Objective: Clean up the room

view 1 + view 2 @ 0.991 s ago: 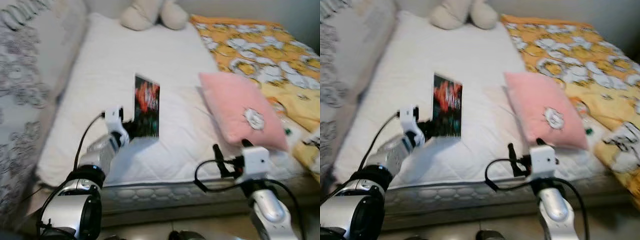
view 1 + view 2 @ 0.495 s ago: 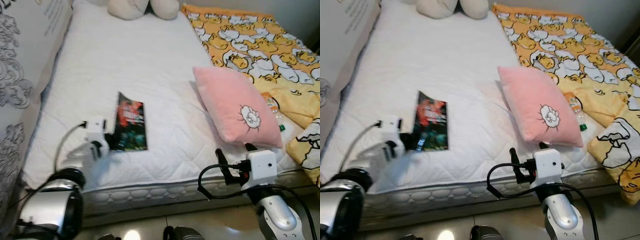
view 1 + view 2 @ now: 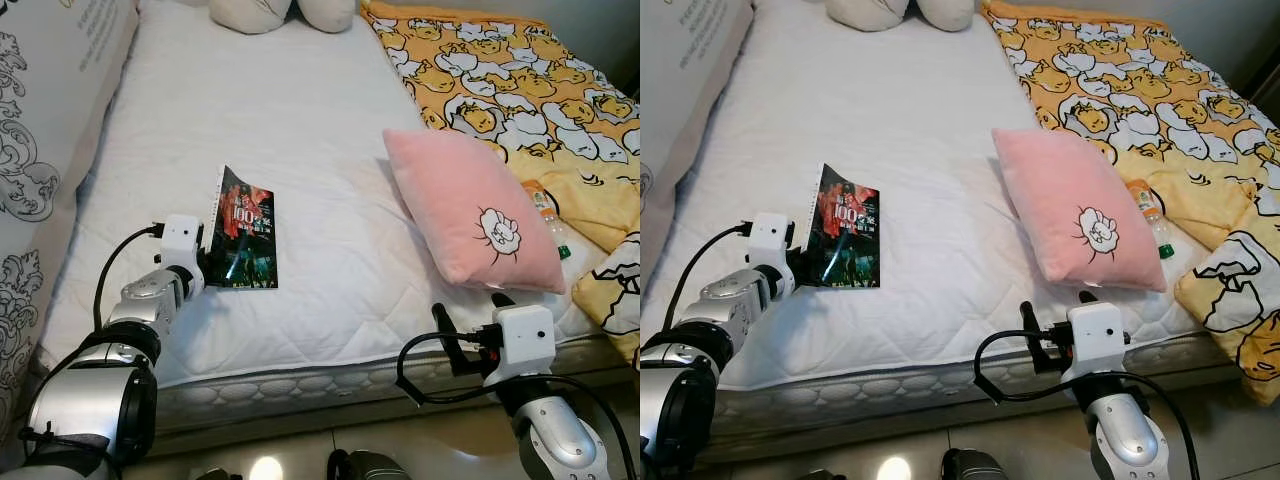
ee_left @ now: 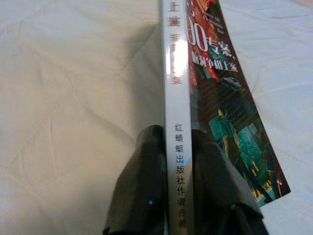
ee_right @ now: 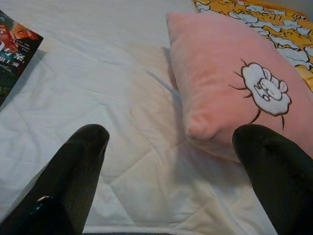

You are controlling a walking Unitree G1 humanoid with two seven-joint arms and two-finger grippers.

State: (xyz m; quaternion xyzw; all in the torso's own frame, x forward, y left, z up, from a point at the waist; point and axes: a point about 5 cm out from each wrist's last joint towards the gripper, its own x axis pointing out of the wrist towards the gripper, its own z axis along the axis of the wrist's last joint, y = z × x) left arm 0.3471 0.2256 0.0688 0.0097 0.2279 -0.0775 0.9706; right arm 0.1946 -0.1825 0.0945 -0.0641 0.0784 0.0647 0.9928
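A dark book (image 3: pixel 240 232) with a red and green cover and a white spine (image 4: pixel 177 73) rests tilted on the white mattress (image 3: pixel 250 110), spine side raised. My left gripper (image 3: pixel 207 268) is shut on the near end of that spine, with one black finger (image 4: pixel 142 166) on each side of it. My right gripper (image 3: pixel 468 318) hovers open at the bed's front edge, just short of a pink pillow (image 3: pixel 470 205) with a sheep drawing. Nothing sits between its fingers (image 5: pixel 83 147).
A yellow cartoon-print blanket (image 3: pixel 500 70) covers the right of the bed, with a green-capped bottle (image 3: pixel 545 208) lying beside the pillow. A cream plush toy (image 3: pixel 280 12) sits at the far end. A patterned panel (image 3: pixel 40 150) borders the bed's left side.
The camera has steadied and shifted. The book stood upright in my left gripper, then went down tilted on the mattress; now its spine side is raised. The right gripper holds its place.
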